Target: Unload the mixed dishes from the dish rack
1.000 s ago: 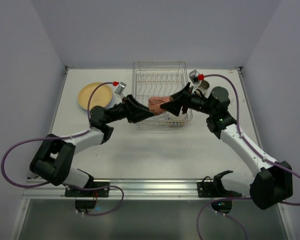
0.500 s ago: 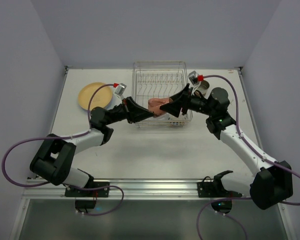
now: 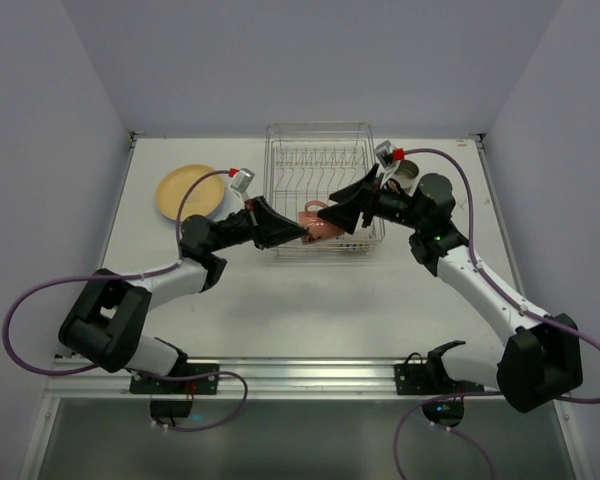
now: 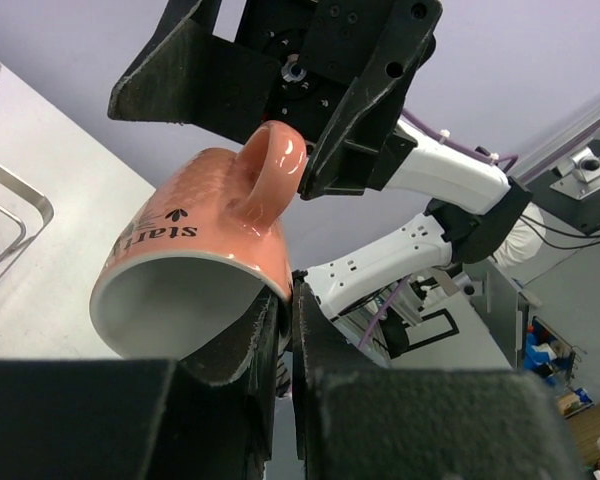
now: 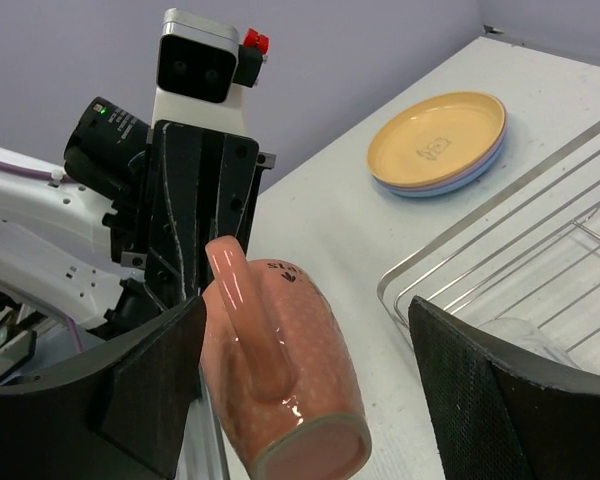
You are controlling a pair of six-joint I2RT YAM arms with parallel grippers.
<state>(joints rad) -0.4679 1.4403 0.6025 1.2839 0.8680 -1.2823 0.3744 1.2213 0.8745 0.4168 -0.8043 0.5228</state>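
Opened wide since a second ago, the right pincer (image 3: 332,212) frees the pink mug (image 3: 318,222) above the near side of the rack (image 3: 318,125). Left wrist: the left pincer (image 4: 285,330) clamps only the rim. Right wrist: the mug hangs between spread jaws; that thin hold could let it tip and drop.
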